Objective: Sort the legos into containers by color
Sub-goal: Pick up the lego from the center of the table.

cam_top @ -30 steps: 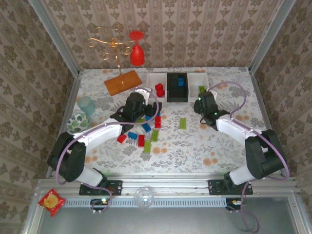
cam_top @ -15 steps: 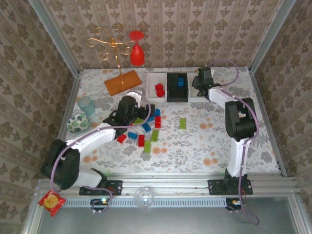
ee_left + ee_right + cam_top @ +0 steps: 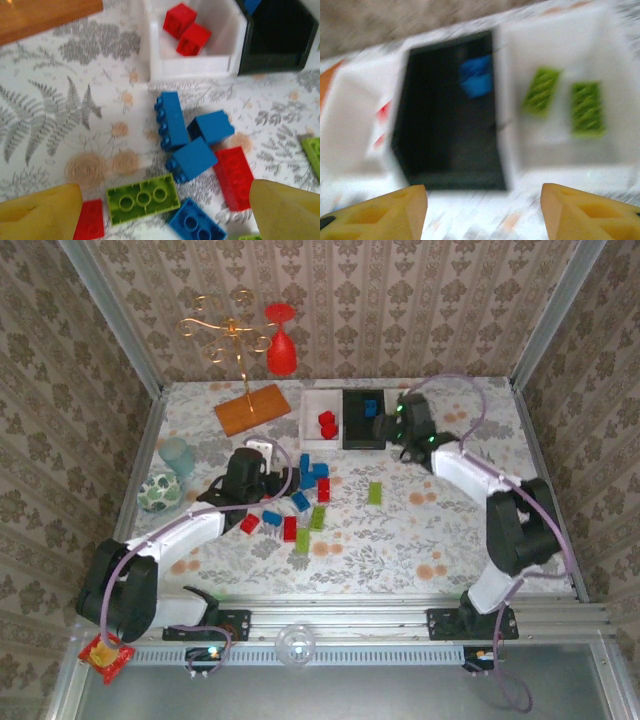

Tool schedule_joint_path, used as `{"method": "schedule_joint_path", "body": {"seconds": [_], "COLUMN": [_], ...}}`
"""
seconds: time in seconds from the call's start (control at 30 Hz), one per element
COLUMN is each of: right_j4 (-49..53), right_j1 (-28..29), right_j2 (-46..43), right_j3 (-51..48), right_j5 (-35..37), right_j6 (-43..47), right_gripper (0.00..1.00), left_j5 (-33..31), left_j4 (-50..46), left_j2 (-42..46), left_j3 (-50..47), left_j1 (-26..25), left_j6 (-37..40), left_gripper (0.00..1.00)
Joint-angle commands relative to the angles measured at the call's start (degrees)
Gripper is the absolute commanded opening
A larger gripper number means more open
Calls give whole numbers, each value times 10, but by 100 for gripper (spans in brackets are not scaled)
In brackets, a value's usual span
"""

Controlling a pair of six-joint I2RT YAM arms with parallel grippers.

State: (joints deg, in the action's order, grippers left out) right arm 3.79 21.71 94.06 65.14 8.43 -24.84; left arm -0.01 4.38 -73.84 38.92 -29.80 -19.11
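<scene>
**Right arm is still over the trays, left arm is off the pile**

In the last half second your right gripper (image 3: 485, 210) has drawn back from above the right white tray (image 3: 555, 150) toward the black tray (image 3: 445, 130). It is spread wide with nothing held, and two lime green bricks (image 3: 540, 90) lie in that white tray. Your left gripper (image 3: 165, 212) has retreated a little toward its base, spread and empty too. The loose legos (image 3: 290, 528) lie mid-table, nearer to the left arm. Just ahead of the left fingertips (image 3: 42, 212) lies one lime green brick (image 3: 142, 200), its long axis running from finger to finger, so I think you must turn the wrist to close across its short side
</scene>
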Motion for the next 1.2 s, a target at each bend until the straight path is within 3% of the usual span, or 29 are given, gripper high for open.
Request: {"method": "schedule_joint_path", "body": {"seconds": [0.0, 0.17, 0.57, 0.7, 0.97, 1.17], "right_j4": [68, 104, 97, 87, 75, 36], "right_j1": [78, 124, 121, 119, 111, 35], "right_j2": [-24, -15, 79, 97, 92, -30], "right_j3": [-57, -92, -81, -82, -83, -107], "right_j5": [69, 153, 121, 115, 111, 37], "right_j6": [17, -1, -27, -36, -35, -21], "right_gripper": [68, 73, 72, 65, 33, 30], "left_j5": [20, 34, 62, 66, 76, 74], "left_j4": [-42, -19, 4, 8, 8, 5], "left_j2": [21, 22, -8, -10, -9, -1], "left_j3": [-7, -13, -3, -5, -3, -2], "left_j1": [12, 15, 11, 8, 5, 1], "left_j6": [-1, 1, -8, -9, -10, -7], "left_gripper": [88, 88, 87, 87, 87, 87]}}
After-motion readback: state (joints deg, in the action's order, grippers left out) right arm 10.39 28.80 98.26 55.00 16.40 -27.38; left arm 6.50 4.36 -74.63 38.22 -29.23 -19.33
